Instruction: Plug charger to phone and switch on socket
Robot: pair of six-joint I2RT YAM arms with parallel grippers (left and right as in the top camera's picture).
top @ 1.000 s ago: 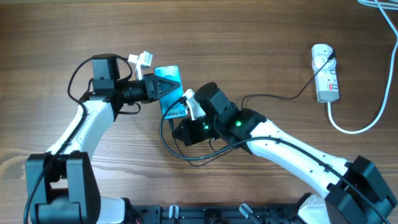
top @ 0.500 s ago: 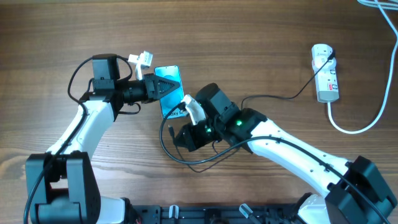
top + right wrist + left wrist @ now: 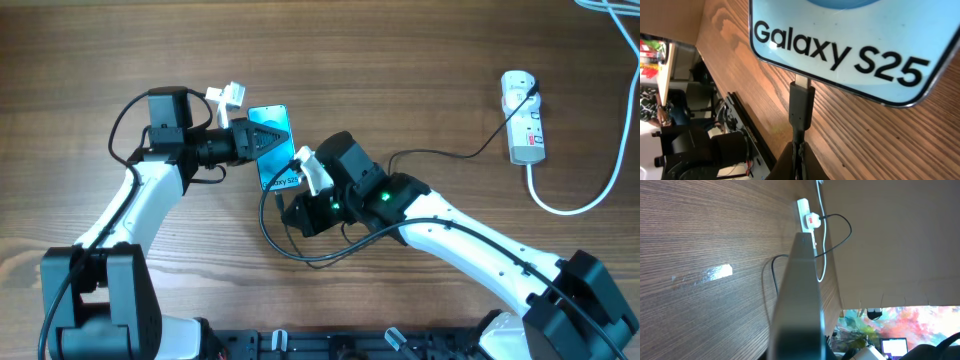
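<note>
The phone (image 3: pixel 272 147) lies with its turquoise screen up, and my left gripper (image 3: pixel 252 140) is shut on its upper half. In the left wrist view the phone (image 3: pixel 799 295) appears edge-on as a dark slab. My right gripper (image 3: pixel 800 161) is shut on the black charger (image 3: pixel 801 107) just behind its connector. The connector's metal tip meets the phone's (image 3: pixel 840 45) bottom edge under the "Galaxy S25" text; how deep it sits I cannot tell. The charger cable (image 3: pixel 445 157) runs to its plug in the white socket (image 3: pixel 524 118) at the far right.
The socket's white lead (image 3: pixel 590 200) curves along the right edge of the table. Slack black cable (image 3: pixel 300 250) loops beneath my right arm. In the left wrist view the socket (image 3: pixel 807 219) lies far ahead on the wood.
Half a second ago my right gripper had the connector slightly away from the phone; now it is back at the phone's bottom edge. The left arm and phone have not moved.
</note>
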